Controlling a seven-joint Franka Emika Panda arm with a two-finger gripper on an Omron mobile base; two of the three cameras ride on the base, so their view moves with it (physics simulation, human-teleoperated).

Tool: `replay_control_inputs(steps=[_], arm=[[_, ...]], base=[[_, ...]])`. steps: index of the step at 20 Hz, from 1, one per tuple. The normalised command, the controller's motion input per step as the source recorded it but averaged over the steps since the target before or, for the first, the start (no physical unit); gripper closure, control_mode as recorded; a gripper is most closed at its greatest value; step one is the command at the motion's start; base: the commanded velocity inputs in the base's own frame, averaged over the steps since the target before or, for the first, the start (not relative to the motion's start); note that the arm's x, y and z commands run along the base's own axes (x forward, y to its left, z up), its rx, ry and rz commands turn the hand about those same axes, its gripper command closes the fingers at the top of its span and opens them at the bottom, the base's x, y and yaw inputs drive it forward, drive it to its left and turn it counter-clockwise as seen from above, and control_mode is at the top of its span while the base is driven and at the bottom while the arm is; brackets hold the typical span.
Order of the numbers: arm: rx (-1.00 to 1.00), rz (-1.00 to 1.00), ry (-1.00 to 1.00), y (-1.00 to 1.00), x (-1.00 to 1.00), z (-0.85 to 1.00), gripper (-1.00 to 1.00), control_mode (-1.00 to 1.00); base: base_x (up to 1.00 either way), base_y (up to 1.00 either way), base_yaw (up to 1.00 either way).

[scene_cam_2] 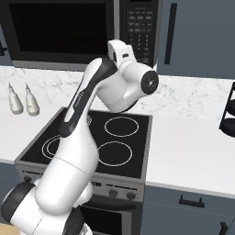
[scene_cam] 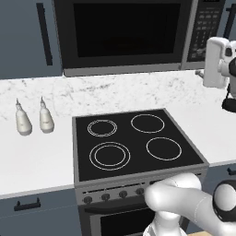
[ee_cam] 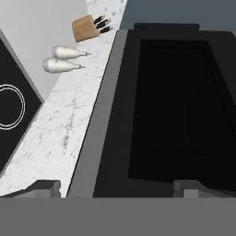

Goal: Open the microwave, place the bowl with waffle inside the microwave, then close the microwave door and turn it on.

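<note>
Left base view: the microwave (scene_cam: 138, 34) is mounted above the tabletop (scene_cam: 37, 156), over the black four-ring cooktop (scene_cam: 133, 140). The microwave door (scene_cam: 124, 32) lies flush with the front, its dark glass window facing the room. The keypad strip (scene_cam: 203, 30) occupies the right end of the front. Two pale bottles (scene_cam: 32, 119) stand side by side on the tabletop, left of the cooktop. A white arm segment sits at the right edge, level with the microwave's lower right corner.

Right base view: the arm rises from the lower left and bends over the cooktop (scene_cam_2: 114, 142); its wrist lies in front of the microwave (scene_cam_2: 82, 32), just below the keypad strip (scene_cam_2: 139, 27).

Hand view: the hand (ee_cam: 117, 188) faces the microwave door (ee_cam: 175, 110) at close range, rolled sideways. The two fingertips (ee_cam: 44, 188) sit wide apart, with nothing between them. A knife block (ee_cam: 87, 26) and the two bottles (ee_cam: 64, 59) lie beyond on the tabletop (ee_cam: 27, 32).
</note>
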Motion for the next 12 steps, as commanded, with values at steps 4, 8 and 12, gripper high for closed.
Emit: replay_control_inputs(steps=[4,8,12], arm=[[0.03,-0.03,-0.21,-0.41,0.21,0.04,1.00,-1.00],[0.07,0.00,-0.12,-0.44,0.20,0.11,1.00,-1.00],[0.00,0.00,-0.05,-0.07,0.54,0.00,1.00,-1.00]], base=[[0.00,0.00,0.00],[0.00,0.00,0.00],[0.00,0.00,0.00]])
